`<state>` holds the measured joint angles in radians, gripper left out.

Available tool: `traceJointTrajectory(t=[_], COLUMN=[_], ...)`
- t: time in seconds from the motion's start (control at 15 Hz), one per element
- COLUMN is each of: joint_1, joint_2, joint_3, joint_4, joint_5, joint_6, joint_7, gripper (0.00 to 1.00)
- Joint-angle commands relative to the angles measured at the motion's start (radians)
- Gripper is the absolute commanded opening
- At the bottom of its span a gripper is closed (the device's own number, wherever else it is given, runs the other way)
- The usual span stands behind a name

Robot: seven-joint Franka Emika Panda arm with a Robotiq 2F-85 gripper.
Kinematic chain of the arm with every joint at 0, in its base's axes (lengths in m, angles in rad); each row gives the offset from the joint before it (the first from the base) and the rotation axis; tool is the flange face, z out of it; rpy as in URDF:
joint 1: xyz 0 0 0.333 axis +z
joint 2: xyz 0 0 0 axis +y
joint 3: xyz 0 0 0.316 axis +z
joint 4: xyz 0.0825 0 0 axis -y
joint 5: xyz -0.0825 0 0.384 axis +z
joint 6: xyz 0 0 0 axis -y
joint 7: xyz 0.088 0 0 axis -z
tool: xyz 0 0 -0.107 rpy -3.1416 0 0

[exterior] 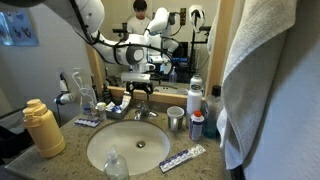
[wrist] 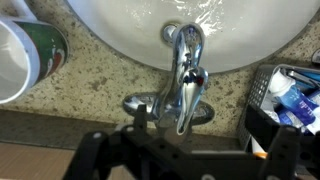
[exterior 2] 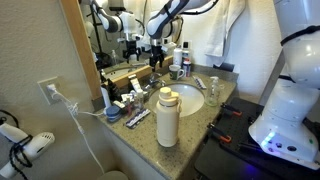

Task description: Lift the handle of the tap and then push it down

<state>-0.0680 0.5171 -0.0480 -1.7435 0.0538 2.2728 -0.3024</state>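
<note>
My gripper (wrist: 190, 160) is spread wide. In the wrist view the two dark fingers sit at the bottom corners, far apart, with nothing between them. It holds nothing and touches nothing. In an exterior view the gripper (exterior: 141, 88) hangs straight over the faucet with a clear gap below it.

Step, as I judge it: approach, before the lift. No contact with the lever yet.

The handle (wrist: 186, 98) is the short chrome lever on top of the tap (wrist: 184, 50). In the wrist view it lies on the centre line between my fingers, just above them in the picture. It looks low, in the shut-off position, though the glare makes the angle hard to read. The spout points away from me, out over the white basin (wrist: 110, 30). I can't tell whether any water is running.

Next move calls for:
- coming down until the fingers bracket the lever or one fingertip hooks under its free end
- staying centred, since the lever is narrow and slick and chrome will slip
- then pulling up along the lever's arc, and pushing back down

Further out there's speckled counter (wrist: 90, 85) around the tap base. A green-and-white container (wrist: 35, 50) stands to one side, well off the lever. A dark caddy with tubes (wrist: 285, 95) stands on the other side, closer to that finger's path, so a wide jaw could clip it on the descent. In an exterior view the tap (exterior: 141, 110) stands at the back rim of the basin, under the mirror.
</note>
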Motion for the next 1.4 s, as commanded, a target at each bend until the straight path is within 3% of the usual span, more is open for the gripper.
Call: traceJointTrajectory(t=[0.0, 0.4, 0.47, 0.53, 1.07, 1.13, 1.33], joint_1=[-0.023, -0.012, -0.012, -0.011, -0.019, -0.019, -0.020], joint_2=[0.055, 0.117, 0.122, 0.126, 0.099, 0.099, 0.106], joint_3=[0.032, 0.033, 0.035, 0.034, 0.015, 0.016, 0.024], joint_4=[0.034, 0.080, 0.087, 0.092, 0.093, 0.096, 0.106], joint_5=[0.007, -0.008, -0.008, -0.011, -0.027, -0.025, -0.015], joint_6=[0.022, 0.097, 0.097, 0.095, 0.029, 0.012, -0.015], joint_7=[0.030, 0.096, 0.101, 0.110, 0.132, 0.133, 0.142], gripper=[1.00, 1.00, 0.93, 0.74, 0.11, 0.05, 0.06])
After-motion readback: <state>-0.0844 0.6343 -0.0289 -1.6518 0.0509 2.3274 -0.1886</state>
